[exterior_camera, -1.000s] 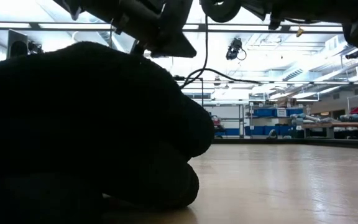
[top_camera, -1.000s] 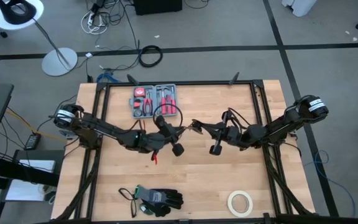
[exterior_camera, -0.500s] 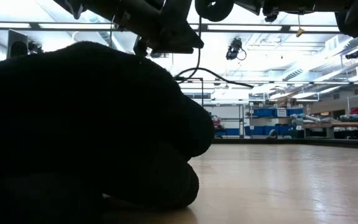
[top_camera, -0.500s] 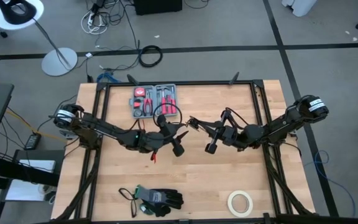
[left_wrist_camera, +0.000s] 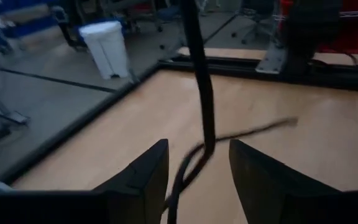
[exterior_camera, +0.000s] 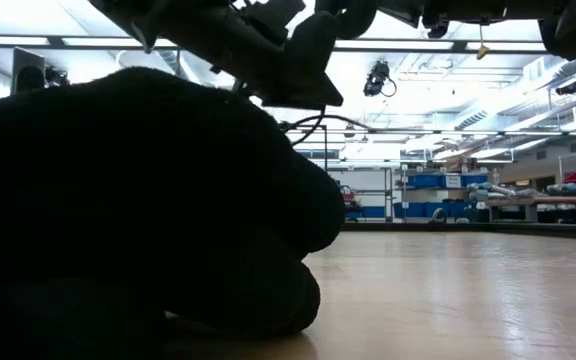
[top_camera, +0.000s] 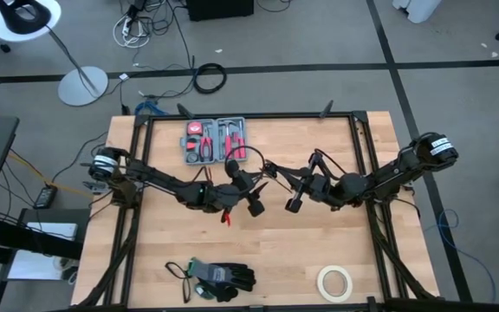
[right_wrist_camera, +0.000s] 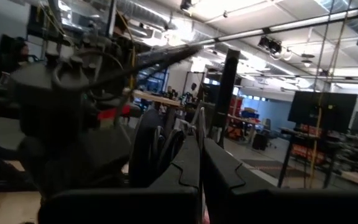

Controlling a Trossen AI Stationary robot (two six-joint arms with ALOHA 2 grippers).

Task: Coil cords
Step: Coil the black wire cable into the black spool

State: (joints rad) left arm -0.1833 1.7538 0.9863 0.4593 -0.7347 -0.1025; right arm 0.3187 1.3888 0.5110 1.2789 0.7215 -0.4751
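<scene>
Above the desk (top_camera: 293,251), the left gripper (left_wrist_camera: 197,163) gapes around the cord (left_wrist_camera: 202,93); the right gripper (top_camera: 267,170) pinches that cord.

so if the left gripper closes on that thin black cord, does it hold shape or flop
Likely floppy: the cord hangs and bends between the left gripper's open fingers. Probably light, since the shut right gripper pinches it in mid-air. It may slip sideways.

Even overhead light on the table (top_camera: 258,260), bright ceiling glare silhouetting the gloves (exterior_camera: 118,220), motion-blurred cord (left_wrist_camera: 201,93).
</scene>
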